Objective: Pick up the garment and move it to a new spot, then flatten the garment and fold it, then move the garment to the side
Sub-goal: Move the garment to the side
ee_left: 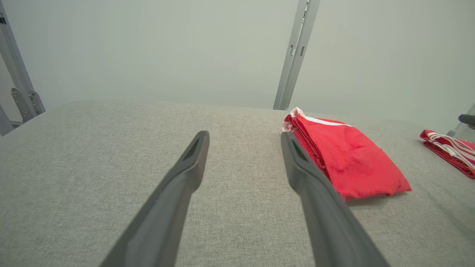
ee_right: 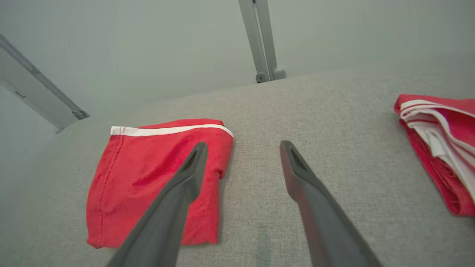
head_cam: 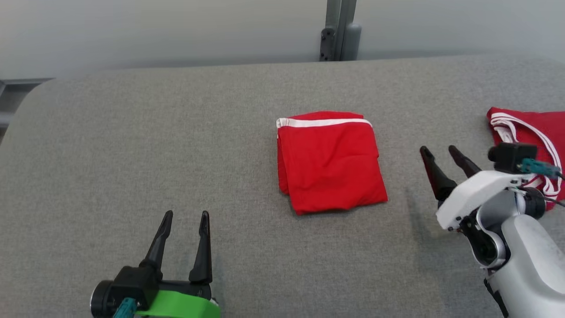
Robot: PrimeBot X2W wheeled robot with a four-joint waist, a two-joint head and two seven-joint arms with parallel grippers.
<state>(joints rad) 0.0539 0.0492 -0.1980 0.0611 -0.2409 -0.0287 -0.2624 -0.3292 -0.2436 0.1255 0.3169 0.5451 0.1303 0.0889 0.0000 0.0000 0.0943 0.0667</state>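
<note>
A red garment with a white band along its far edge lies folded into a neat rectangle at the middle of the grey table. My left gripper hovers near the front left, open and empty, well apart from the cloth. My right gripper stands open and empty just right of the garment. In the left wrist view the garment lies to the right of my fingers. The right wrist view has the garment at the left, partly behind my left-hand finger.
A second folded red garment with white stripes lies at the table's right edge, behind my right wrist; the same pile appears at the right of the right wrist view. A grey metal post stands behind the table's far edge.
</note>
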